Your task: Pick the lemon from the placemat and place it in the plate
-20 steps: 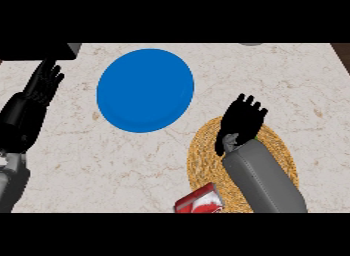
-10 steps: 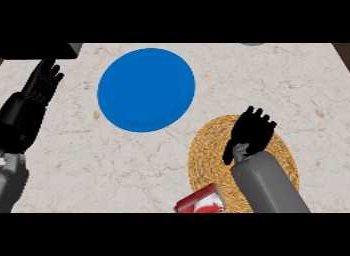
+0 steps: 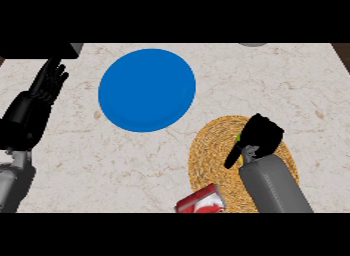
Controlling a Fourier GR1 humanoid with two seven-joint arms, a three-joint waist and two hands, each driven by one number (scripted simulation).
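The small yellow-green lemon (image 3: 241, 138) is barely visible, just a sliver peeking out at the left edge of the black right hand (image 3: 261, 135), which is curled down over it on the round woven straw placemat (image 3: 211, 150). Looks to me like the fingers are wrapped around the fruit, so I'd call this the grasp step, with the lemon on the mat and not lifted yet as far as I can tell. A red and white can (image 3: 201, 202) lies at the mat's near edge, just beside the grey forearm. Next move would be lifting and swinging up-left to the round blue plate (image 3: 147, 90), which sits near the mat on the marble counter (image 3: 296, 85). The black left hand (image 3: 45, 87) rests open at the left edge, fingers up.
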